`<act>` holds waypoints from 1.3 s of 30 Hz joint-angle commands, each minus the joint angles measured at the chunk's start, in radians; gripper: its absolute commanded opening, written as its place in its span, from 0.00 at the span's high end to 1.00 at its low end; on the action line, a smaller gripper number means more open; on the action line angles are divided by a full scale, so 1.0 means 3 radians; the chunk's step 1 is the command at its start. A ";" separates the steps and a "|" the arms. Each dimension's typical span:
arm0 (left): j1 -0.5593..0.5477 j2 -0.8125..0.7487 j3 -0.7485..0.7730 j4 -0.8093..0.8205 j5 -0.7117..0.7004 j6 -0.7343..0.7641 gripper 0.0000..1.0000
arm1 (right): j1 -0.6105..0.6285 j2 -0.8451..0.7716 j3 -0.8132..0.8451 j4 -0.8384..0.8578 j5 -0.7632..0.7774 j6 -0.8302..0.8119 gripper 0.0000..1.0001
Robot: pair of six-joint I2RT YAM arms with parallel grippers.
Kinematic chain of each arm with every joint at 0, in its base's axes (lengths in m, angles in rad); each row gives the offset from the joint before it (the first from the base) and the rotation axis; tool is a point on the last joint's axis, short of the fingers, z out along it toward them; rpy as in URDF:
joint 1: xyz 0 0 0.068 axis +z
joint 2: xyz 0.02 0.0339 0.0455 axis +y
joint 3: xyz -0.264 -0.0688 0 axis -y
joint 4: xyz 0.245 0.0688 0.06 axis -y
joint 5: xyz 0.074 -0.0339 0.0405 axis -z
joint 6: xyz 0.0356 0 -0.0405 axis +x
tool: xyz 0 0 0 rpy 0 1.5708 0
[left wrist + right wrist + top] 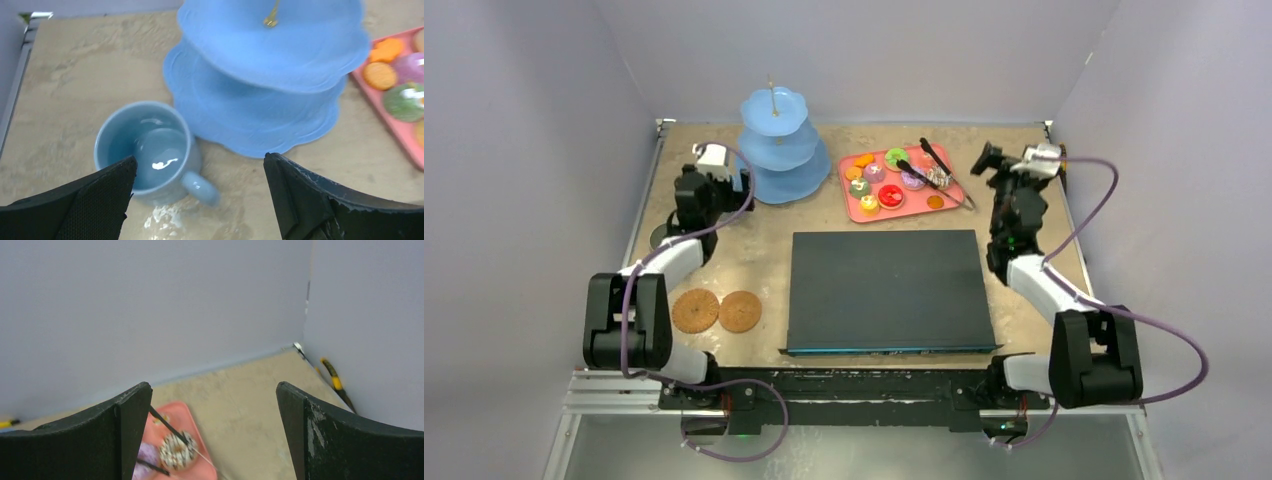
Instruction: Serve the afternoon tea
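The small round cakes [891,196] lay together on a pink tray [852,210] at the far centre-right of the tabletop [764,250]. Black tongs [939,165] rested across the tray's right part, beside a speckled ring cake [175,451]. The light-blue three-tier stand [779,150] stood upright just left of the tray, apart from it. The light-blue mug [145,150] stood upright on the tabletop near the stand's base, handle towards the camera in the left wrist view. The left pincer [200,160] hung above the mug, fingers spread wide and pinching nothing. The right pincer [214,387] was raised near the tray's right end, likewise spread and holding nothing. A flat black box [886,290] occupied the near centre. Two round brown discs [717,311] lay side by side at near left.
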 commanded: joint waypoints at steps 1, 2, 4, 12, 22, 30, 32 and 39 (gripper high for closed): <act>0.0007 -0.0156 0.0640 -0.1631 0.0507 0.0103 0.01 | -0.0001 -0.0019 0.0769 -0.1323 -0.0151 0.0124 0.02; 0.0007 -0.0144 0.0773 -0.1844 0.0513 0.0238 0.01 | -0.0023 0.0020 0.0863 -0.1336 -0.0112 0.0277 0.02; 0.0007 -0.0129 0.1047 -0.2287 0.0579 0.0423 0.02 | -0.0134 0.0024 0.0900 -0.1289 -0.0495 0.0668 0.02; 0.0007 -0.0354 0.1346 -0.3056 0.0800 0.0476 0.01 | -0.0159 0.0778 0.1763 -0.2031 -0.1012 0.0336 0.02; -0.0035 -0.0160 0.1928 -0.3890 0.1590 0.0464 0.01 | -0.0159 0.1882 0.2671 -0.2297 -0.1105 0.0300 0.22; -0.0494 -0.0177 0.1588 -0.3689 0.1334 0.0421 0.01 | -0.0157 0.2256 0.2782 -0.2146 -0.1339 0.0353 0.20; -0.0609 -0.0193 0.1546 -0.3633 0.1215 0.0415 0.01 | -0.0152 0.2347 0.2867 -0.2217 -0.1288 0.0339 0.20; -0.0938 0.0012 0.1674 -0.3558 0.0800 0.0401 0.01 | -0.0145 0.2529 0.2992 -0.2227 -0.1272 0.0324 0.23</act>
